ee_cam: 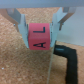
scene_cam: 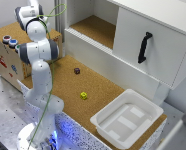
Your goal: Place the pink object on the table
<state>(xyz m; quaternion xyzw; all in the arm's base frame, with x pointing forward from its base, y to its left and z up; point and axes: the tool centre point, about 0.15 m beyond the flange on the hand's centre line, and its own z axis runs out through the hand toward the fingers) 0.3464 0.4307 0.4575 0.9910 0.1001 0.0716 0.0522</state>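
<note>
In the wrist view the pink object (ee_cam: 40, 40), a small cube with dark letters on its face, sits clamped between my gripper's (ee_cam: 40, 36) two grey fingers (ee_cam: 21, 26). The gripper is shut on it. Cork surface lies behind the cube; I cannot tell which cork surface it is. In the exterior view the arm reaches up to the top left corner, where the hand and cube are not distinguishable. The table (scene_cam: 100, 90), a long cork-topped counter, runs across the middle of that view.
On the table lie a dark maroon cube (scene_cam: 77, 71), a yellow cube (scene_cam: 83, 95) and a white tub (scene_cam: 125, 120). A cork-topped box with coloured buttons (scene_cam: 8, 42) stands behind the arm. The white cabinet (scene_cam: 153, 35) has a black handle (scene_cam: 144, 47). Another black handle (ee_cam: 67, 56) shows beside the cube.
</note>
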